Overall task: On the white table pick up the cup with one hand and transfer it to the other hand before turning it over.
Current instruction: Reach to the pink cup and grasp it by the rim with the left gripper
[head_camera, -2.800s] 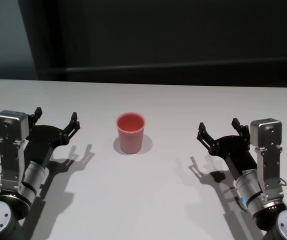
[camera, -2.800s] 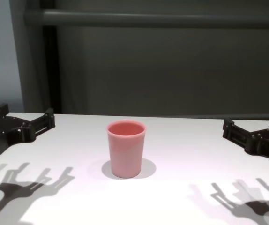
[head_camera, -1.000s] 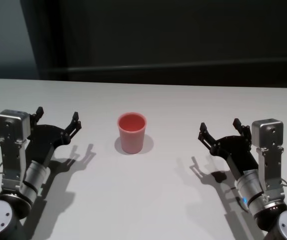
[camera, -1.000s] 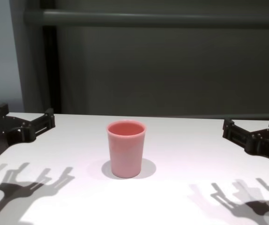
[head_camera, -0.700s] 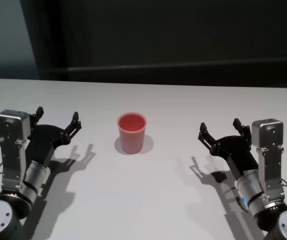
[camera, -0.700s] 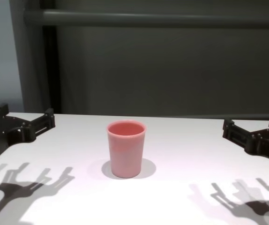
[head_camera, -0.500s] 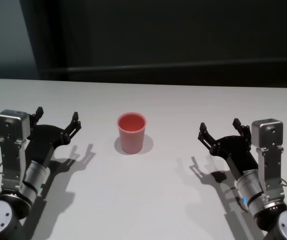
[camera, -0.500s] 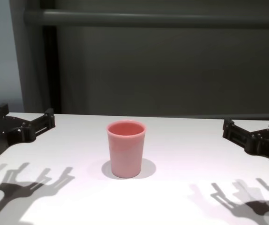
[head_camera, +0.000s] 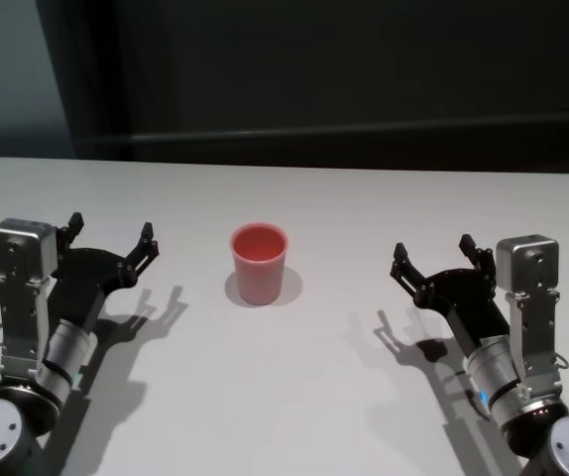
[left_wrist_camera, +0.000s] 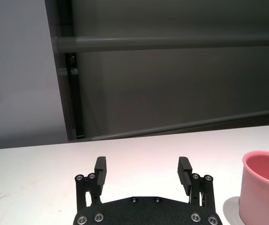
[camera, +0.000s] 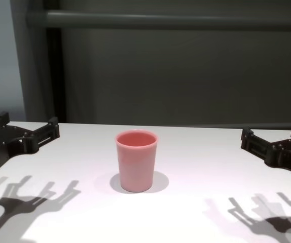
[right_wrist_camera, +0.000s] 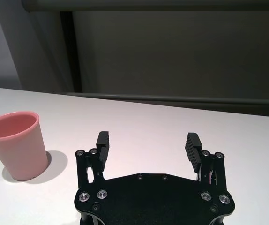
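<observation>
The salmon-pink cup (head_camera: 260, 262) stands upright, mouth up, in the middle of the white table (head_camera: 294, 397); it also shows as cup (camera: 136, 160), cup (left_wrist_camera: 262, 193) and cup (right_wrist_camera: 16, 144). My left gripper (head_camera: 110, 235) hovers open to the left of it, well apart, with nothing between its fingers (left_wrist_camera: 100, 168). My right gripper (head_camera: 432, 250) hovers open to the right of the cup, also apart and empty, fingers (right_wrist_camera: 192, 145) spread wide. In the chest view the left gripper (camera: 26, 127) and right gripper (camera: 272, 136) sit at the two edges.
A dark wall with a horizontal rail (camera: 166, 20) stands behind the table's far edge. A lighter grey panel (left_wrist_camera: 17, 70) is at the far left. Both arms cast shadows on the tabletop (camera: 34, 200).
</observation>
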You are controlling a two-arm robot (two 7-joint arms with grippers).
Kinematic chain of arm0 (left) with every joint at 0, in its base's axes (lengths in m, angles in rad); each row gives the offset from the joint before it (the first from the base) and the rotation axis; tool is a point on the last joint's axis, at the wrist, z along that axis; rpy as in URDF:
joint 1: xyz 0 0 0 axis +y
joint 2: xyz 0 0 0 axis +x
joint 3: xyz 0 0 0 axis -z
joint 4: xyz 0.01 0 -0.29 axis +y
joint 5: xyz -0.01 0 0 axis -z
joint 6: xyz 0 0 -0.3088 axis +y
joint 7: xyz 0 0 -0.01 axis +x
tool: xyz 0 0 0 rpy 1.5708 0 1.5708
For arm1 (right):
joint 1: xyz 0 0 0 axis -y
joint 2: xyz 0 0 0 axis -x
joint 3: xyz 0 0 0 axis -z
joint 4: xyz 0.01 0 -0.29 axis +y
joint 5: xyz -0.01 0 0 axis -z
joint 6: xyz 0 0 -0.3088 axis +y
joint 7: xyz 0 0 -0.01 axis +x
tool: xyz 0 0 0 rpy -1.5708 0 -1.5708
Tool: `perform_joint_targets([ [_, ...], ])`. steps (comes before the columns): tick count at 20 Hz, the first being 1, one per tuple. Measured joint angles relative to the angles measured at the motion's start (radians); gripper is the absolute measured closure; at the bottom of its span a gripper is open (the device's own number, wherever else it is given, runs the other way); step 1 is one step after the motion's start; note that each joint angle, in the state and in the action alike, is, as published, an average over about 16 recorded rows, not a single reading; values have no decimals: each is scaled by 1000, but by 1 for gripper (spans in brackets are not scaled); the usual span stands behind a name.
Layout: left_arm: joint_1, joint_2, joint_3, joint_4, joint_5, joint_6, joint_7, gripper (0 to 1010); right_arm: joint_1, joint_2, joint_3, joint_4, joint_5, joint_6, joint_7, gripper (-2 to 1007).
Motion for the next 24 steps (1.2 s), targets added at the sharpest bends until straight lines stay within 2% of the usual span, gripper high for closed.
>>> perform_joint_targets([
  [7, -3, 4, -2, -4, 2, 4, -7, 7, 0, 0, 0, 0, 0, 0, 0, 3],
  [13, -19, 27, -6, -23, 24, 22, -33, 7, 0, 0, 0, 0, 0, 0, 0, 3],
  [18, -47, 64, -4, -46, 64, 43, -70, 7, 0, 0, 0, 0, 0, 0, 0, 3],
  [24, -89, 122, 10, -78, 141, 57, -126, 7, 0, 0, 0, 0, 0, 0, 0, 3],
])
